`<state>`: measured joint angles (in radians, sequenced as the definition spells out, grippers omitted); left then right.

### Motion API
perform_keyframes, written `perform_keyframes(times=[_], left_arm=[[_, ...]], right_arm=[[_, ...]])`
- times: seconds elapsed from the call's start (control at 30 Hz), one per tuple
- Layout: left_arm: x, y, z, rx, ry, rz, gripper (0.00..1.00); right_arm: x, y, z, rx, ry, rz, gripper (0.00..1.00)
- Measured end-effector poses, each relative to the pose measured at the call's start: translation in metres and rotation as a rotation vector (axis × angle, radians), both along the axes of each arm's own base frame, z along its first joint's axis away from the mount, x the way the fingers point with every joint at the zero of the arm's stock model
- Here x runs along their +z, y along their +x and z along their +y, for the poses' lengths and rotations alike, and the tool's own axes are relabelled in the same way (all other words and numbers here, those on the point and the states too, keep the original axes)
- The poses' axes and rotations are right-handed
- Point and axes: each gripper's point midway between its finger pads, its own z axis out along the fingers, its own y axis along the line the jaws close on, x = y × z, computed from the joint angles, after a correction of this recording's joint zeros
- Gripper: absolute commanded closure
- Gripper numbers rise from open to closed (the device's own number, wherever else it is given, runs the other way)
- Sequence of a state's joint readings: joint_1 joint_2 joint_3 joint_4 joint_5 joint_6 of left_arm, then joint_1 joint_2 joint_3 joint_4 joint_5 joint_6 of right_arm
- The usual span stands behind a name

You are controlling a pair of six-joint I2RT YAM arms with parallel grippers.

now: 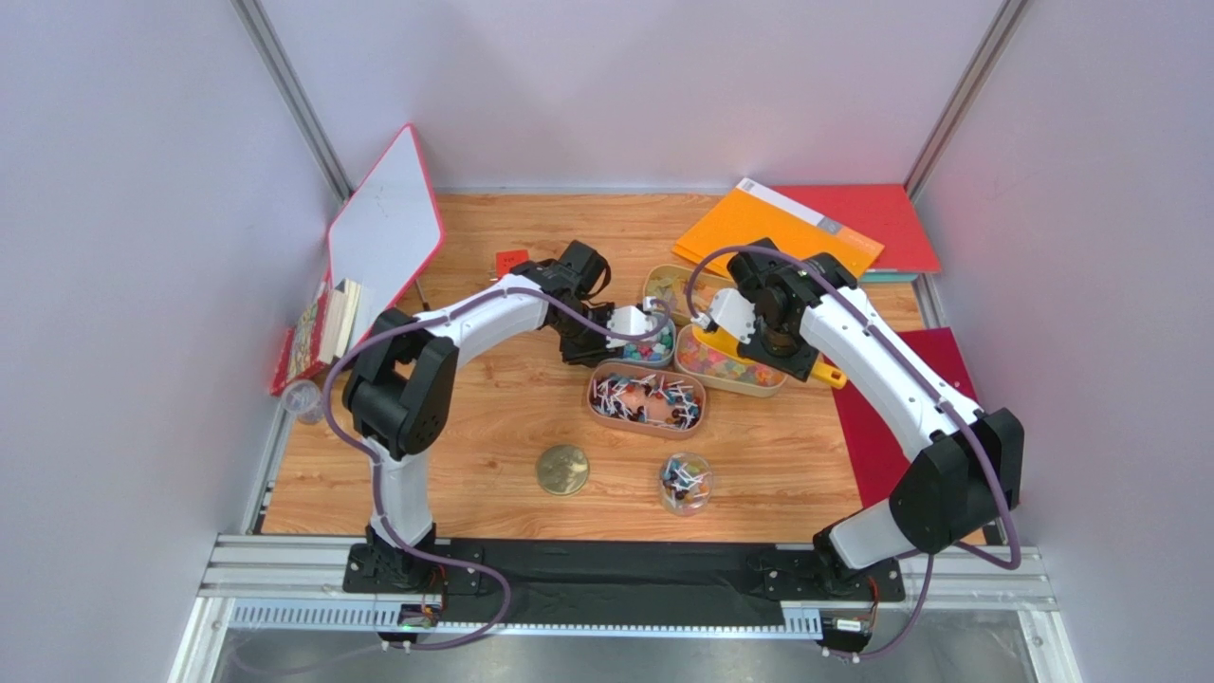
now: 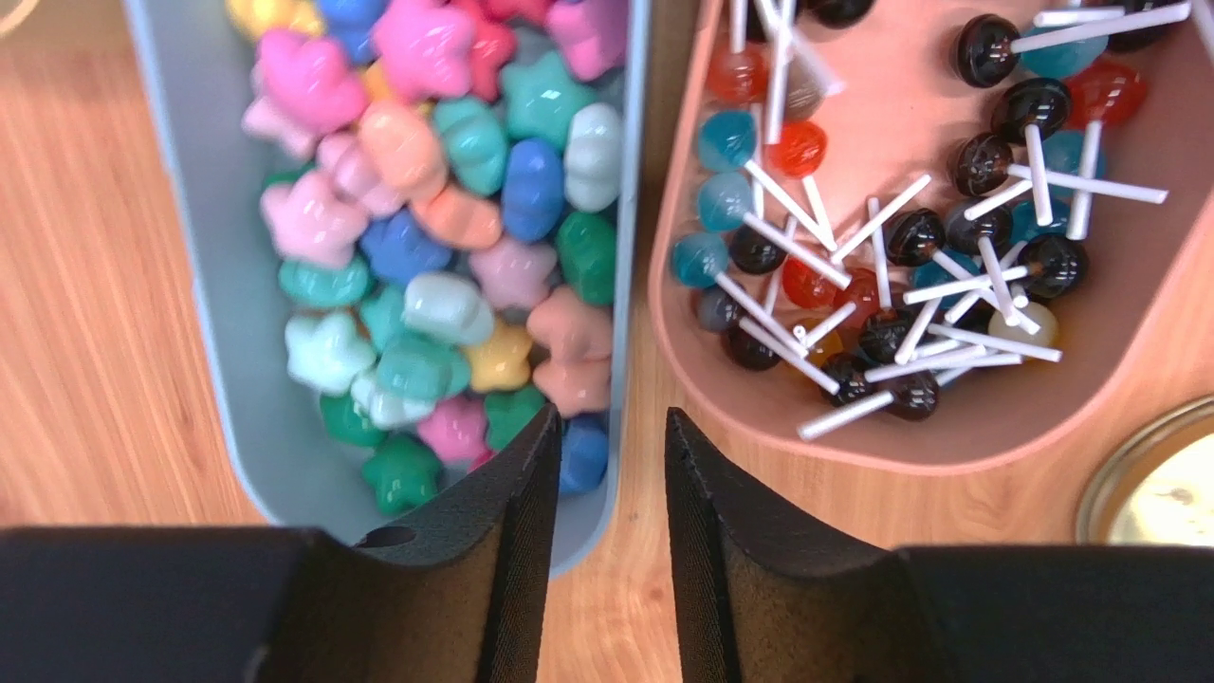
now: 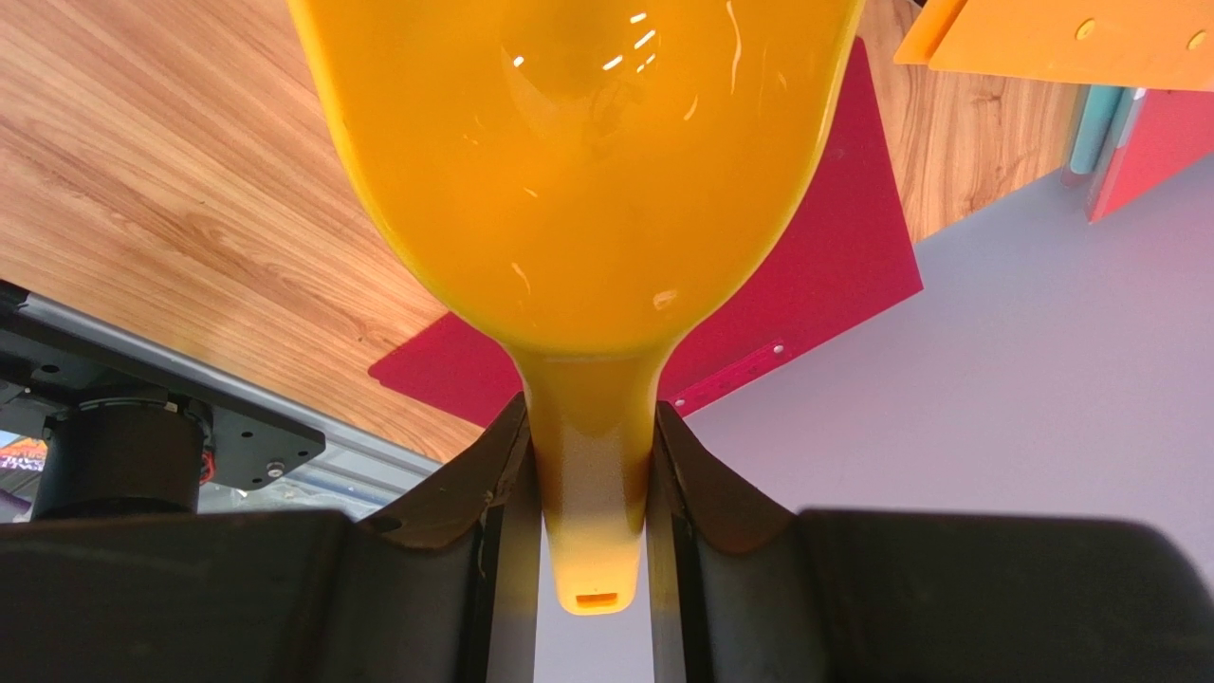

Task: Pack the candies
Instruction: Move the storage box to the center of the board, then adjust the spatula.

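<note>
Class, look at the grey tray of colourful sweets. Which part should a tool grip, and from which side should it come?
Grip the grey tray by its thin wall facing the pink tray, probably from above, with one finger inside and one outside. The rim there is bare and narrow, while the sweets fill the middle. The open left tool straddles that wall at the near corner.

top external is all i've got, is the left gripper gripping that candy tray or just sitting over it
Observer: Not gripping. The left wrist view shows the left gripper open, straddling the wall of the grey tray: one finger inside by the candies, the other outside.
Operator: and the right one, arm hides its fingers
Observer: The right wrist view shows the right gripper shut on the handle of the yellow scoop.
</note>
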<state>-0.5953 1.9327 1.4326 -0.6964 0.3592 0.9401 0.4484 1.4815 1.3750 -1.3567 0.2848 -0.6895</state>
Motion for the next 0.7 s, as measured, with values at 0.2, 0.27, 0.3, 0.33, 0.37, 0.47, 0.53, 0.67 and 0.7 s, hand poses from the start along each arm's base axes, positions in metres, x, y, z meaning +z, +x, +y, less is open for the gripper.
perform_keyframes(times=[0.2, 0.27, 0.3, 0.33, 0.37, 0.47, 0.53, 0.67, 0.7], left_arm=[[0.054, 0.016, 0.014, 0.234, -0.142, 0.038, 1.0], [0.088, 0.028, 0.015, 0.319, -0.245, 0.036, 1.0], [0.107, 0.033, 0.015, 0.361, -0.305, 0.041, 1.0], [0.122, 0.037, 0.014, 0.389, -0.354, 0.046, 1.0], [0.141, 0.042, 0.011, 0.426, -0.42, 0.059, 1.0], [0.18, 0.043, -0.008, 0.459, -0.563, 0.134, 1.0], [0.2, 0.038, -0.026, 0.46, -0.648, 0.224, 1.0], [0.214, 0.029, -0.052, 0.473, -0.745, 0.419, 1.0], [0.213, 0.028, -0.055, 0.478, -0.752, 0.455, 1.0]], right_arm=[[-0.001, -0.004, 0.004, 0.021, 0.028, 0.014, 1.0], [-0.003, -0.005, 0.008, 0.029, 0.051, 0.026, 1.0], [-0.004, -0.005, 0.011, 0.034, 0.066, 0.032, 1.0], [-0.003, -0.005, 0.014, 0.04, 0.079, 0.038, 1.0], [-0.002, -0.003, 0.017, 0.046, 0.09, 0.041, 1.0], [0.001, 0.009, 0.028, 0.068, 0.104, 0.04, 1.0], [0.001, 0.018, 0.037, 0.082, 0.105, 0.044, 1.0], [-0.001, 0.037, 0.058, 0.115, 0.106, 0.045, 1.0], [-0.001, 0.041, 0.062, 0.121, 0.107, 0.043, 1.0]])
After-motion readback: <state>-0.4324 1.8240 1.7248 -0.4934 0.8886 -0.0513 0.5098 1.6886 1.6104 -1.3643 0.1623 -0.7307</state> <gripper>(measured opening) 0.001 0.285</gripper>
